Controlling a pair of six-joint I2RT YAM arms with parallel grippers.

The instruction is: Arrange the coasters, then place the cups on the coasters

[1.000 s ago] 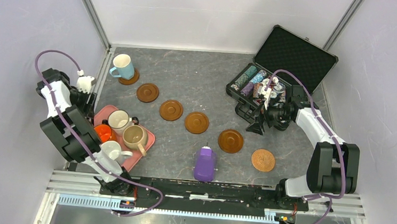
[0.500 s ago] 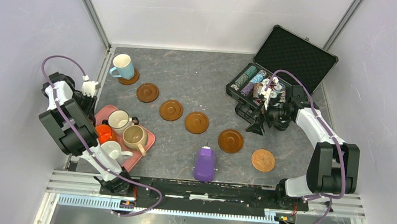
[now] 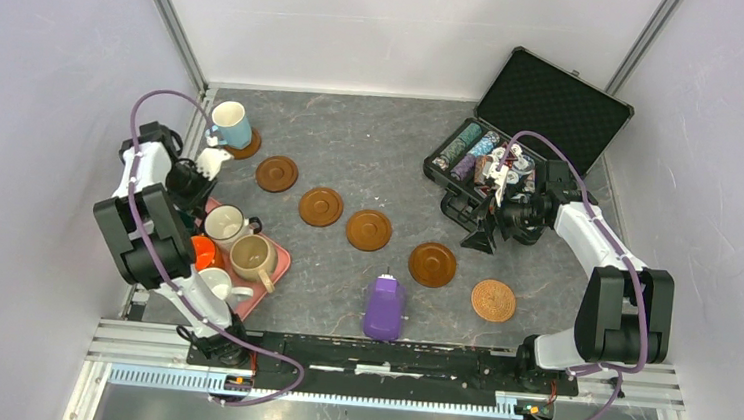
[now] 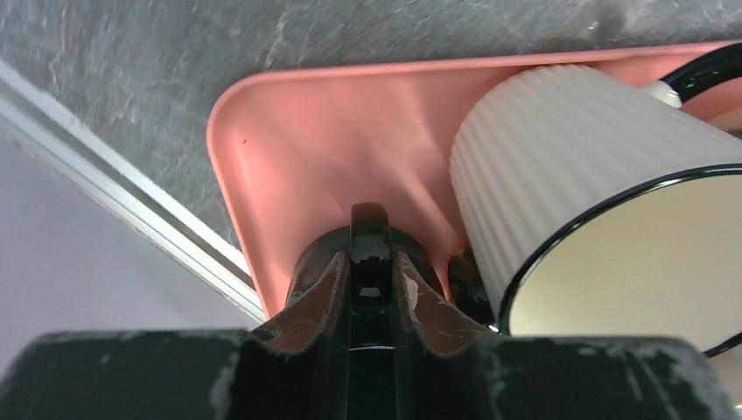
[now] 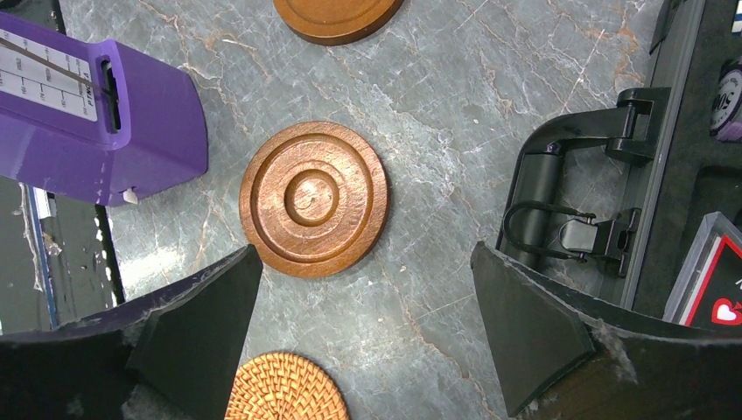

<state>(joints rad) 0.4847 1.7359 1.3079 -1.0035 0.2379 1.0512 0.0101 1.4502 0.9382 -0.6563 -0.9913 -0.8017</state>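
Observation:
Several dark wood coasters run diagonally across the table: one [image 3: 277, 173], another [image 3: 320, 206], a third [image 3: 368, 230] and more toward the right, ending at a woven lighter coaster [image 3: 493, 300]. A light blue cup [image 3: 229, 124] stands on the far-left coaster. On the pink tray [image 3: 279, 258] stand the cream [image 3: 223, 224], orange [image 3: 200, 251], beige [image 3: 252, 257] and white [image 3: 210, 283] cups. My left gripper [image 4: 369, 262] is at the tray's far corner, shut on a dark glossy cup handle beside the ribbed cream cup [image 4: 577, 157]. My right gripper [image 5: 365, 262] hangs open above bare table beside a wood coaster [image 5: 313, 198].
A purple oblong device [image 3: 384, 308] lies near the front edge. An open black case [image 3: 514, 141] of poker chips sits at the back right, its handle [image 5: 560, 210] close to my right fingers. A metal rail [image 4: 131, 219] runs along the tray's left side.
My left arm swung from the left wall in over the tray's far corner and its jaws closed on the dark handle. The right arm has not moved.

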